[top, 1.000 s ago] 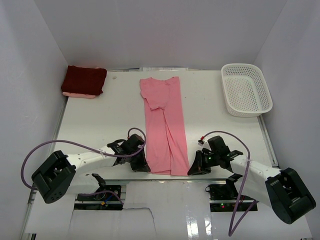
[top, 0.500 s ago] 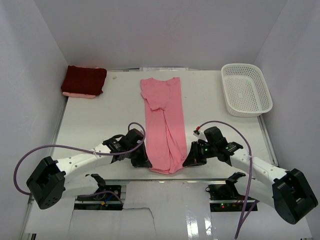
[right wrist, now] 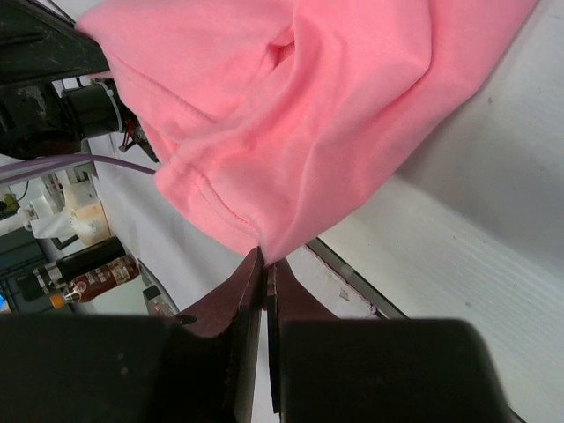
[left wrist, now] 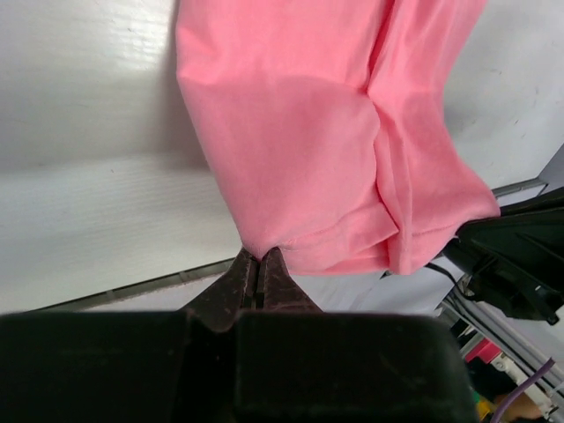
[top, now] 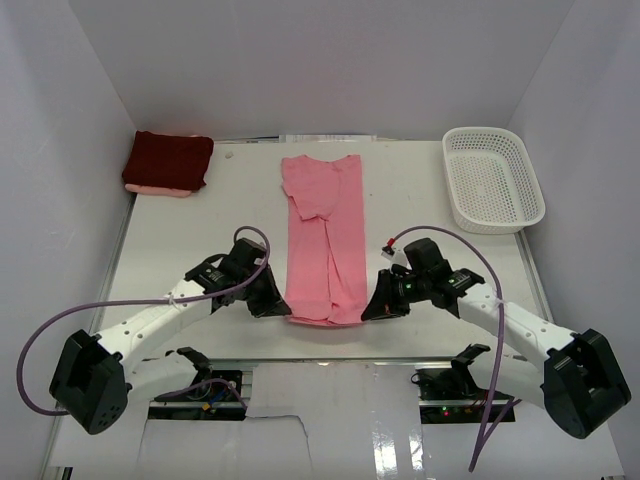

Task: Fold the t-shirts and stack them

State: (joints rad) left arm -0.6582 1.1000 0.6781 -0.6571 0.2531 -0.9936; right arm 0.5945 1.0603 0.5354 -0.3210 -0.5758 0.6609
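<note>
The surface is closed in by white walls on the left, far and right sides, and only its near edge, where the arm bases are bolted, is left open. Broad bare strips of the surface are seen on both sides of the centre. The pink shirt is laid lengthwise down the middle, folded into a narrow strip, with its collar end near the far edge and its hem near the near edge. The basket is placed in the far right corner, close to the right wall and well apart from the pink shirt. The maroon shirt is kept as a folded rectangle in the far left corner, with a pink layer showing beneath its near edge. The left end effector is clamped together on the near left corner of the pink shirt's hem, and the right end effector is pinched on the near right corner. The hem is thus held between the two, bunched into soft folds, just short of the near edge of the surface.
</note>
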